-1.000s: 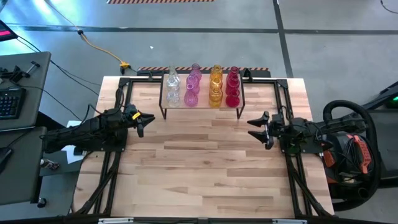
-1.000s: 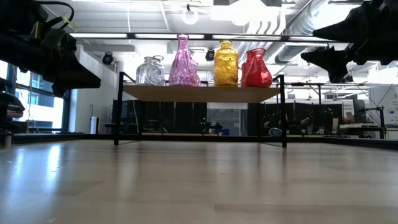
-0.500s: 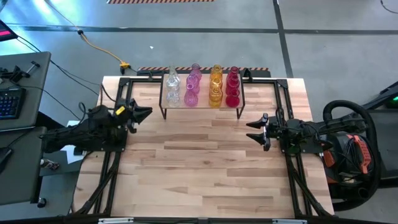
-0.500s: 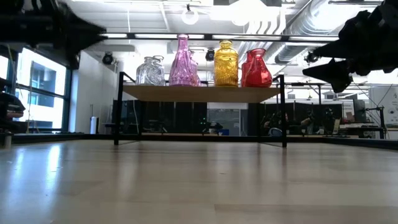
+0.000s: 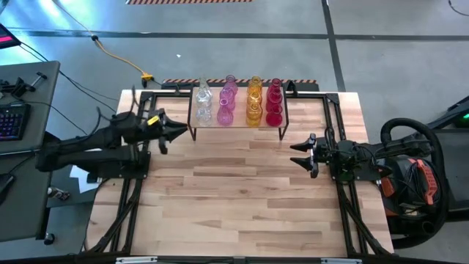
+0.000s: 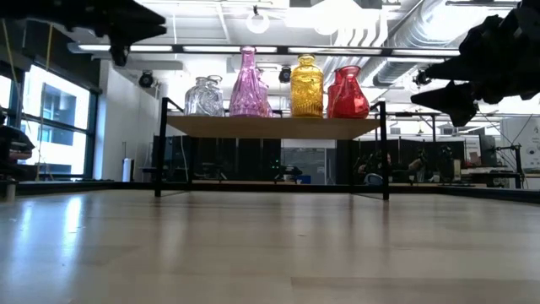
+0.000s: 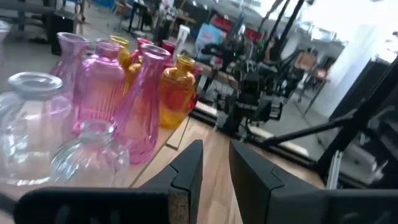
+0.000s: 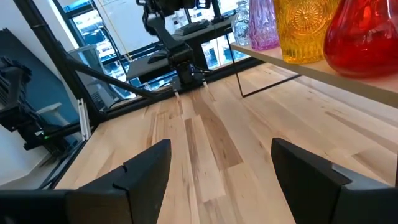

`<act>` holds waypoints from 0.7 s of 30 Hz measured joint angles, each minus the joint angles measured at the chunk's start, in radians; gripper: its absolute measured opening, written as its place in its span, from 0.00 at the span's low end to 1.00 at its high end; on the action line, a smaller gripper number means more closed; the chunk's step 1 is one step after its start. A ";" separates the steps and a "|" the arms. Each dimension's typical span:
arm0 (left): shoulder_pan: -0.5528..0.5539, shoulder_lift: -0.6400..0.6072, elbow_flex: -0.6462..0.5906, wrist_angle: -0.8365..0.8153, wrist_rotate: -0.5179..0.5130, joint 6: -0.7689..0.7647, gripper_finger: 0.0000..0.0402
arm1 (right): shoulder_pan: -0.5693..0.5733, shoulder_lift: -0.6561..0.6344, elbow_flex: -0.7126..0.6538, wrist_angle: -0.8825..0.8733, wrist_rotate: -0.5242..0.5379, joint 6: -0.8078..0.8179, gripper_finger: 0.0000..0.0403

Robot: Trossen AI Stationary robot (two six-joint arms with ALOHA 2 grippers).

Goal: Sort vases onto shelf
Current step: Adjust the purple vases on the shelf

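The left gripper [image 5: 176,132] is being held above the table, just beside the left end of the shelf [image 5: 238,125]; its jaws are narrowly parted and nothing is being pinched between them. On the shelf the vases [image 5: 237,101] are being kept in colour columns: clear, pink, amber, red from left to right. No vase is being seen on the tabletop [image 5: 234,198], so the sorting is being judged as finished. At the right, the right gripper [image 5: 305,155] is waiting near the shelf's right end with its jaws spread wide and empty. Next, the left arm is probably being moved forward toward the clear vases.
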 joint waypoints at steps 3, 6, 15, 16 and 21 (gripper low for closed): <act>0.000 0.104 0.047 -0.003 0.004 0.037 0.17 | 0.000 0.000 0.000 -0.005 0.000 0.000 0.65; 0.000 0.205 0.102 -0.005 0.004 0.071 0.17 | 0.000 0.000 0.000 -0.005 0.000 0.000 0.65; 0.040 0.418 0.274 -0.022 -0.001 0.274 0.17 | 0.000 0.000 0.000 -0.006 0.001 0.000 0.65; 0.052 0.432 0.294 -0.022 0.000 0.302 0.17 | 0.000 0.000 0.000 -0.006 0.000 0.000 0.65; 0.105 0.512 0.367 -0.030 0.049 0.359 0.17 | 0.000 0.000 0.000 -0.012 0.001 0.000 0.65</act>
